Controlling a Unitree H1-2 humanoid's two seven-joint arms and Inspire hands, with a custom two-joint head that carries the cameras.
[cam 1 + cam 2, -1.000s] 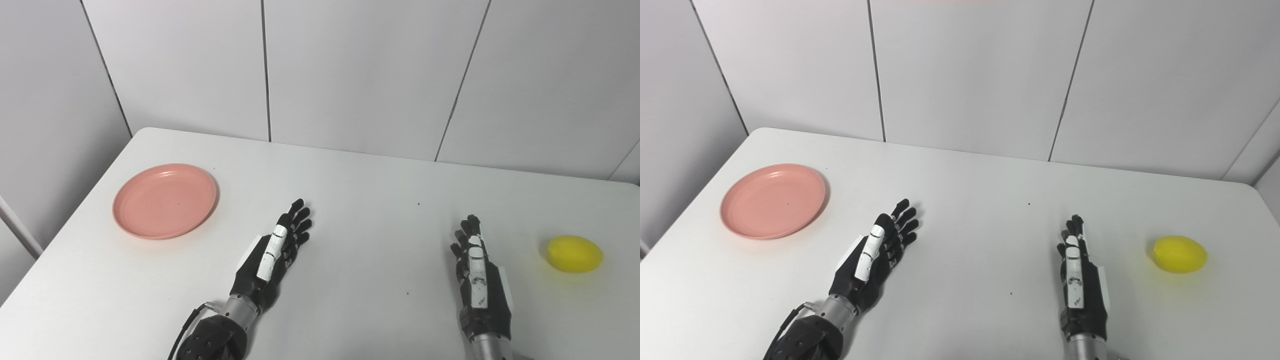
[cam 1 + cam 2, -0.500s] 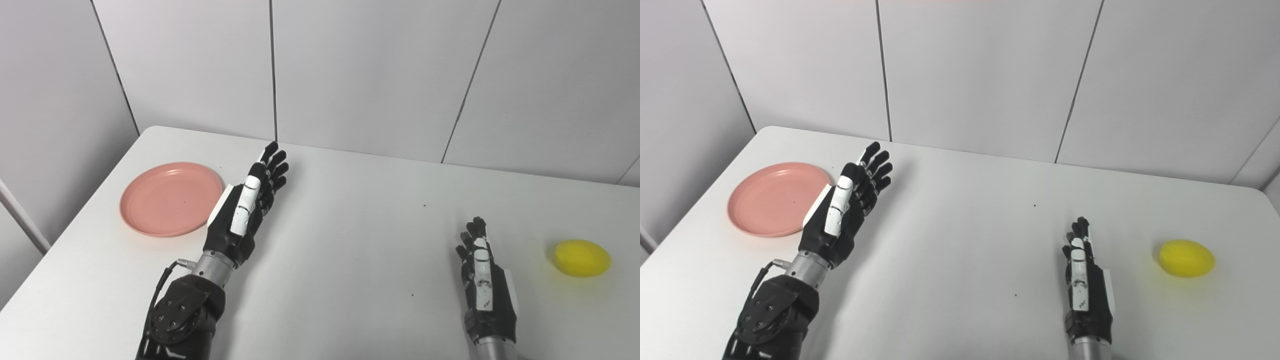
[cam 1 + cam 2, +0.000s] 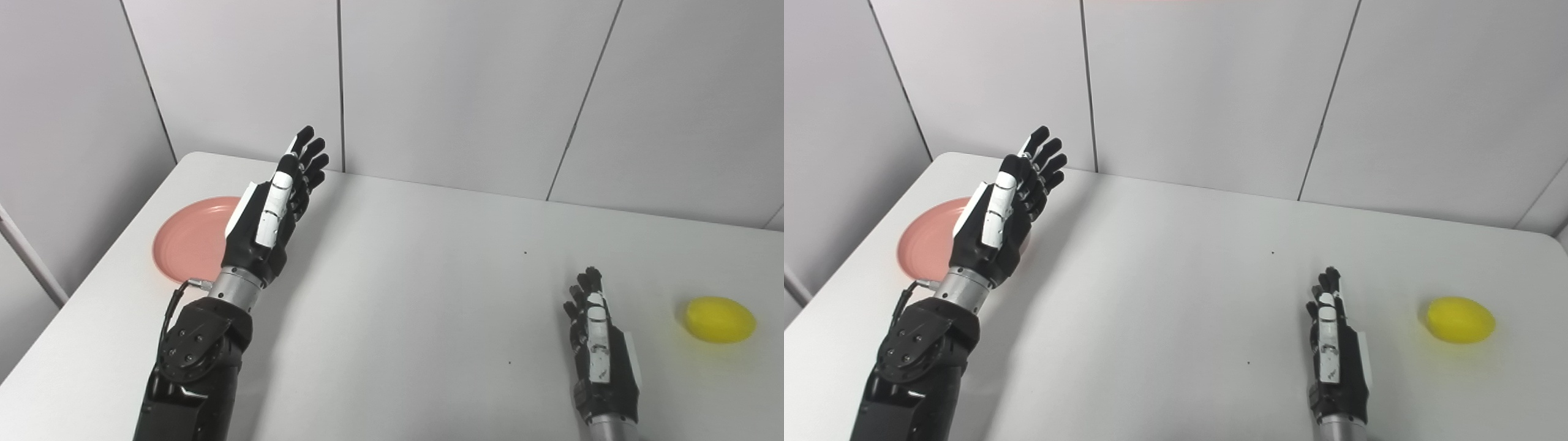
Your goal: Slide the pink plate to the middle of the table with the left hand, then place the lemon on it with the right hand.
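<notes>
The pink plate (image 3: 187, 248) lies on the white table (image 3: 416, 275) at the far left, partly hidden behind my left hand. My left hand (image 3: 272, 211) is raised above the table, fingers stretched out and apart, open and empty, over the plate's right edge. The yellow lemon (image 3: 719, 319) rests on the table at the far right. My right hand (image 3: 597, 349) lies low near the table's front right, fingers straight, open and empty, a hand's width left of the lemon.
Grey wall panels (image 3: 465, 86) stand right behind the table's far edge. The table's left edge (image 3: 92, 269) runs close to the plate. A few small dark specks (image 3: 525, 252) mark the tabletop.
My left hand has lifted off the table and moved up and to the left, now covering part of the plate. The right hand has stayed put. The camera has shifted slightly.
</notes>
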